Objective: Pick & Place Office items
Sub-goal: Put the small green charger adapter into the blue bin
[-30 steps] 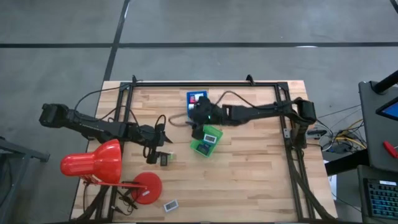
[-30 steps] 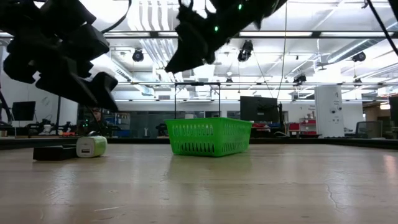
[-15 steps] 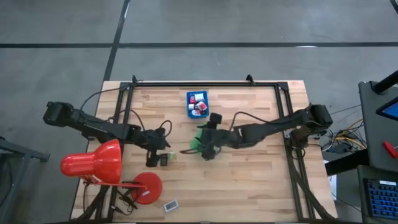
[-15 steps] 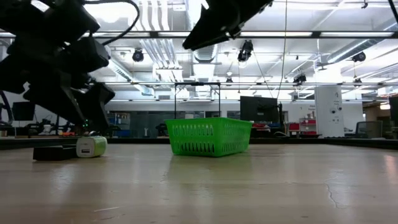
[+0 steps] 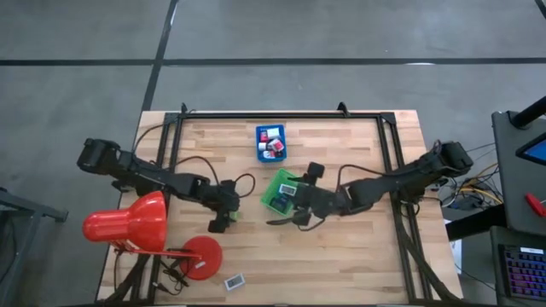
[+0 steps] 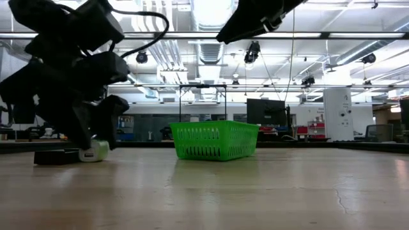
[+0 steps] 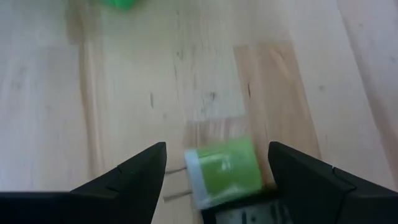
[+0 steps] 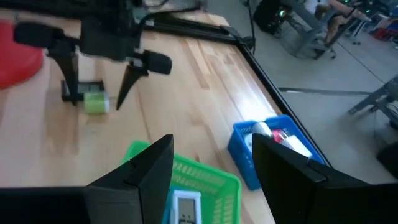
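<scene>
1. Fingers of the left end effector (image 7: 214, 171) are seen spread wide in the left wrist view, straddling a small green-and-white item (image 7: 225, 171) with a dark grey item (image 7: 242, 214) touching it; nothing is gripped.
2. In the high view the same left end effector (image 5: 223, 217) is shown only as a dark mass over that pair, which lies well to the lamp side of the green tray (image 5: 275, 193); the items beneath are mostly hidden there.
3. In the low view the green-and-white item (image 6: 96, 151) and the dark flat piece (image 6: 56, 156) are seen resting on the desk (image 6: 255, 191), with the left end effector (image 6: 92, 128) lowered around them.
4. The right end effector (image 5: 294, 215) is placed just beside the green tray on its right side in the high view; its fingers (image 8: 146, 174) are seen parted in the right wrist view, with nothing between them.
5. The right wrist and high views show the tray contents clearly: a white flat item (image 8: 184, 207) inside the green tray (image 8: 214, 177), and white and red pieces (image 8: 277, 135) inside the blue tray (image 8: 249, 155).
6. The blue tray (image 5: 271, 143) is set beyond the green tray, close to the desk's far edge.
7. A single white flat piece (image 5: 234, 280) lies far from the green tray, at the near edge by the red lamp's base (image 5: 200, 256).
8. Bare wood is left open on the right of the green tray.
</scene>
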`<control>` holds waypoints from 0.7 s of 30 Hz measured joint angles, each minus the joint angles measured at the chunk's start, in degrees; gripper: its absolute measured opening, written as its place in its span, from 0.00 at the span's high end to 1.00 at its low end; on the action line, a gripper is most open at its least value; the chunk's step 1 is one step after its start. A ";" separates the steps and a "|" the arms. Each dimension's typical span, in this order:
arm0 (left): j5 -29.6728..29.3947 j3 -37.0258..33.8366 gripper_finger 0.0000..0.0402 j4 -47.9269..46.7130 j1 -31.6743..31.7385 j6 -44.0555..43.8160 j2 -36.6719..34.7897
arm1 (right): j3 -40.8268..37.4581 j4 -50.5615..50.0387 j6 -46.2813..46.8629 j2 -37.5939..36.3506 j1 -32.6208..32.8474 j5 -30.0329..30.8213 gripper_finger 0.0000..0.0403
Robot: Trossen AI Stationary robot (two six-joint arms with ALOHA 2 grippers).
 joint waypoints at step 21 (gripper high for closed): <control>-3.31 2.83 0.29 -3.66 -0.66 -1.37 4.27 | -5.22 3.01 2.12 -1.83 0.99 0.37 0.47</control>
